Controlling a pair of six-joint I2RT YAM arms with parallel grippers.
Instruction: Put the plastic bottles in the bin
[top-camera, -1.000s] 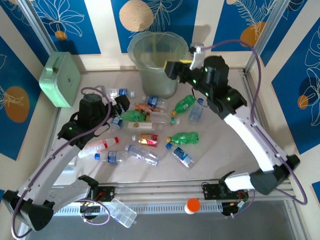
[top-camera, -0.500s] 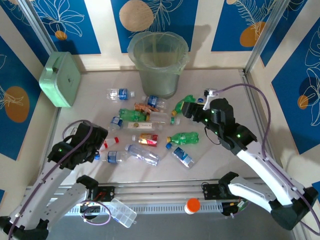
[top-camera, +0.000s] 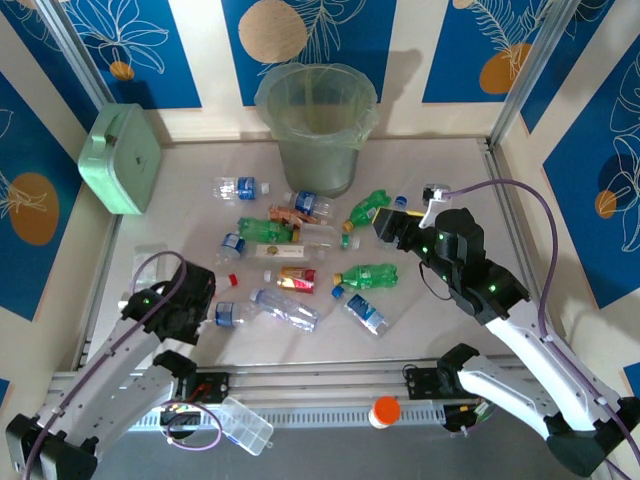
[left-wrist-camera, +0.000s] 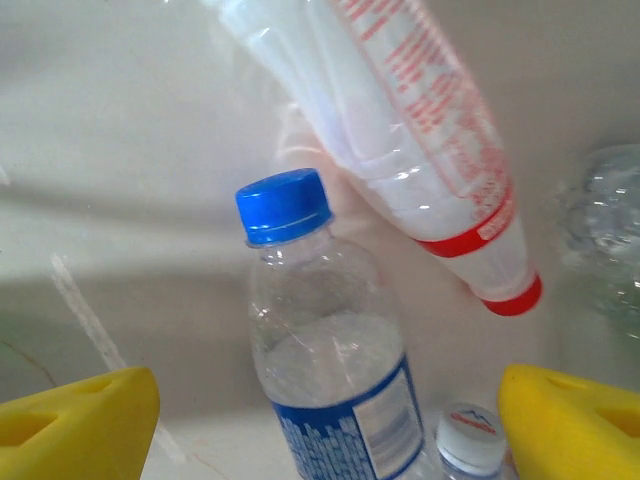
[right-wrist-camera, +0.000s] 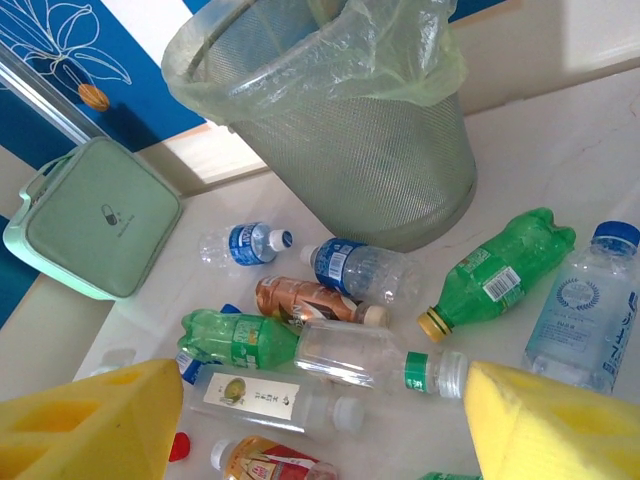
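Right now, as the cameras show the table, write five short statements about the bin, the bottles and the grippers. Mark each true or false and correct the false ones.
1. The bin stands upright at the far side of the table. True.
2. The left gripper is shut on the blue-capped bottle. False: it is open, with its fingers on either side of that bottle.
3. A red-capped bottle lies beside the blue-capped bottle. True.
4. The mint green box sits at the table's right side. False: it is at the far left.
5. The right gripper grips a green bottle. False: it is open and empty.
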